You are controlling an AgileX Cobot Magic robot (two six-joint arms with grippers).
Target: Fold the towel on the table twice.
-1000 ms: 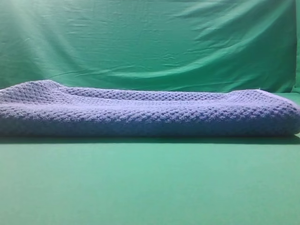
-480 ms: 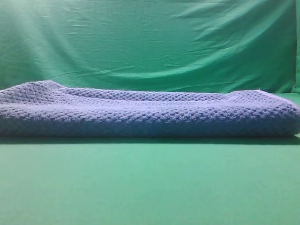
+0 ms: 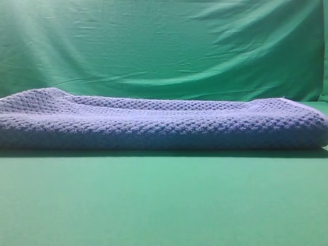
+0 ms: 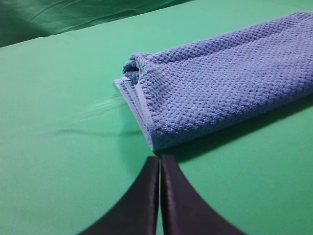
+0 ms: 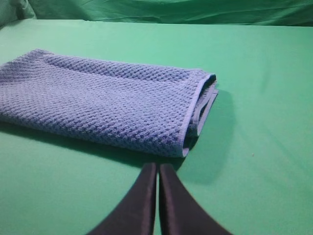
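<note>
So the table (image 3: 164,205) is a smooth, flat, bright green surface, and behind it hangs a wrinkled green backdrop cloth (image 3: 164,46) with creases running across it. Green on green, basically.

The towel (image 3: 164,123) lies folded on the table, stretched across nearly the whole width of the high view, its left end running out of the picture. From the wrist cameras you can see it's in stacked layers: the left camera shows several layered edges at its near end, with a thin pale hem (image 4: 142,110) running along them.

The left claw (image 4: 159,164) sits just in front of that layered corner – not touching it, with a strip of bare table and the towel's shadow between. Its two dark fingers (image 4: 142,196) are pressed together, holding nothing. The right claw (image 5: 157,169) is the same story at the other end: closed tight, empty, tips just short of the towel's corner, where the hem curves round the fold.

Texture-wise the towel is blue-grey with a bumpy waffle knit, thick and soft-looking, a bit puffy along the front edge. The claw fingers are smooth, black and curve outward toward their bases – quite a contrast with the cloth.
</note>
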